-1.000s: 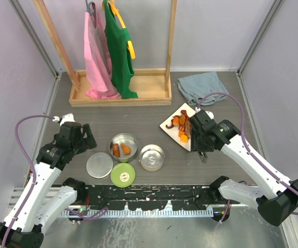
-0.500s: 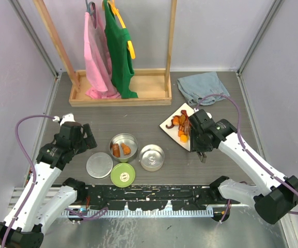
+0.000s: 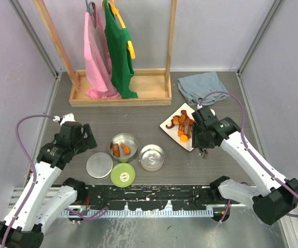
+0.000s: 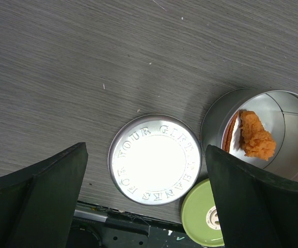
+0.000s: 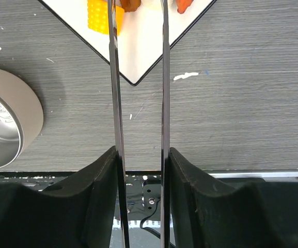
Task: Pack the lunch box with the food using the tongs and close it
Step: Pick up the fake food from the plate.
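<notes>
Slim silver metal tongs (image 5: 115,103), clamped by the part-closed right gripper (image 5: 141,155), are poised over orange food chunks (image 5: 97,9), a squeeze likely needed next; the left gripper (image 4: 144,155) is spread wide, empty.

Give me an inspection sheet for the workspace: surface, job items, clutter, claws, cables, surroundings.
Surface: dark wood-grain table, a few white specks.
Job's things: open tin holds orange chunks; second tin looks empty; steel lid and green lid lie on the table; food on white plate.
Clutter: grey cloth behind the plate.
Claws: left claw open, empty; right claw shut on tongs, which reach over the plate.
Cables: purple cable loops at each arm.
Surroundings: wooden rack with pink garment and green garment; pale walls.
</notes>
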You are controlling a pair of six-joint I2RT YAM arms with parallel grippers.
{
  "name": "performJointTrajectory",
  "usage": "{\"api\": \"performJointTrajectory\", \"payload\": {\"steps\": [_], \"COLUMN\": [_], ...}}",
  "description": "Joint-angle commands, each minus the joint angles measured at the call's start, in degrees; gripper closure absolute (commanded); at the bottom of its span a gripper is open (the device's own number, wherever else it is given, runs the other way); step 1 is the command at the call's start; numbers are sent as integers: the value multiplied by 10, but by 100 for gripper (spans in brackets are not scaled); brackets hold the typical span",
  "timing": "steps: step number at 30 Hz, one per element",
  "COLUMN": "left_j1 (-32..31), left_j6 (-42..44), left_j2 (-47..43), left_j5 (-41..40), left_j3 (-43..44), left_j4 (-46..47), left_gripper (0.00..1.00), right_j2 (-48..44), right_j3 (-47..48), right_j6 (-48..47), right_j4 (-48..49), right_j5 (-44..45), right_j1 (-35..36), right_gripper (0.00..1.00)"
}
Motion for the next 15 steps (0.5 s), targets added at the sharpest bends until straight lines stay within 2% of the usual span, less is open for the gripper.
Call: {"api": "performJointTrajectory", "payload": {"steps": [1,15], "left_j1": [2,2], "left_j6": [-6,-6], "left_j2": [-3,-3], "left_j5": [-1,-2], "left_j3": [9,9], "left_j4": [18,18], "left_gripper": [2,2], "right_j2": [5,37], "right_j3": [21,12], "right_j6": [-21,-59], "right_j4": [26,78], "right_j5": [14,-16], "right_j1": [-12,-32], "right_gripper": [55,54]}}
